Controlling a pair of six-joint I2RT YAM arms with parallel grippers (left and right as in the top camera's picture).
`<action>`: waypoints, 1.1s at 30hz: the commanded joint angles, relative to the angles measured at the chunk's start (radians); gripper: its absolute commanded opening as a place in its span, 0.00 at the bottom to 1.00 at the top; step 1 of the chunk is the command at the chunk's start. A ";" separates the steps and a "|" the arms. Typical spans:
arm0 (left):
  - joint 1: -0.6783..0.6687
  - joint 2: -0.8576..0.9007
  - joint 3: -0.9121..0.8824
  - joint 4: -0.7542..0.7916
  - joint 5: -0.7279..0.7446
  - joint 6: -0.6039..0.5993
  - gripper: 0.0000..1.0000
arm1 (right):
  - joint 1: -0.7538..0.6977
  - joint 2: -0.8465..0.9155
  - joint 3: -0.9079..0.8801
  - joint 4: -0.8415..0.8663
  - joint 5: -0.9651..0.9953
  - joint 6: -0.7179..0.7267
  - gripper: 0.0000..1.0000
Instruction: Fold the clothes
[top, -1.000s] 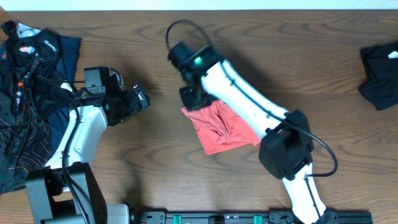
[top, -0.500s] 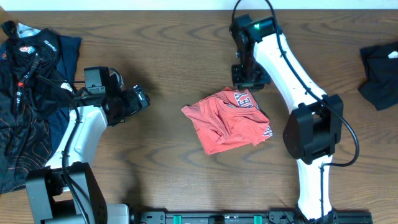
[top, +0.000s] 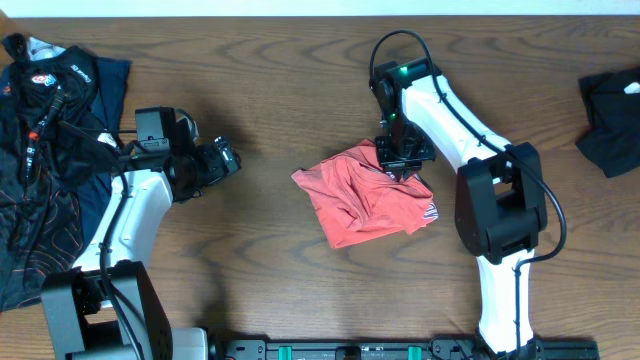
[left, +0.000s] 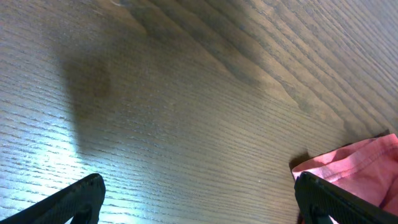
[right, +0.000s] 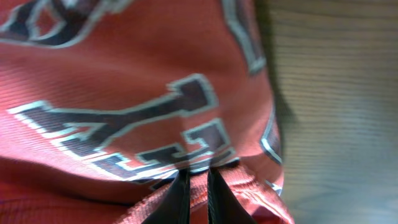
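Observation:
The coral-red T-shirt lies crumpled in the middle of the table, its navy-and-white lettering partly showing at its right edge. My right gripper is down on the shirt's upper right part. In the right wrist view its fingers are shut on a fold of the red cloth, with the lettering just ahead. My left gripper is open and empty, well to the left of the shirt. In the left wrist view only a corner of the shirt shows by the right one of the wide-apart fingertips.
A heap of dark navy and black clothes covers the table's left side. Another dark garment lies at the far right edge. Bare wood lies between the left gripper and the shirt.
My right arm swung from over the shirt's left part to the back right, then came down onto the shirt's upper right. The shirt spread a little and its lettering came into view. The left arm stayed still.

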 joint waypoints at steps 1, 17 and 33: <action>0.004 -0.004 0.000 -0.002 -0.003 -0.002 0.99 | 0.048 -0.004 -0.002 0.002 -0.047 -0.071 0.09; 0.004 -0.004 0.000 0.010 -0.003 -0.002 0.99 | 0.271 -0.004 0.003 0.009 -0.128 -0.081 0.16; 0.004 -0.004 0.000 0.027 -0.002 -0.002 0.99 | 0.378 -0.005 0.121 0.026 -0.126 -0.017 0.37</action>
